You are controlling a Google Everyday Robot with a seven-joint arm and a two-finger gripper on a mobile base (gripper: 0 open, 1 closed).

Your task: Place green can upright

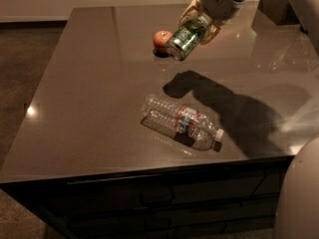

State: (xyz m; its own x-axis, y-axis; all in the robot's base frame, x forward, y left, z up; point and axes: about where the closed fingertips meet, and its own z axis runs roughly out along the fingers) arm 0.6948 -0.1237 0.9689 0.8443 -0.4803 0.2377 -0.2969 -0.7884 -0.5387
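The green can [187, 40] has a green and white label and a silver end that faces me. It is tilted, held in the air above the back of the dark table [94, 98]. My gripper [199, 24] is shut on the green can, with one finger on each side of its upper part. The can's shadow falls on the table below and to the right of it.
A red apple [162, 40] sits on the table just left of the can. A clear plastic water bottle [182, 122] lies on its side near the front edge. A dark box [276, 6] stands at the back right. My pale base shows at the lower right corner.
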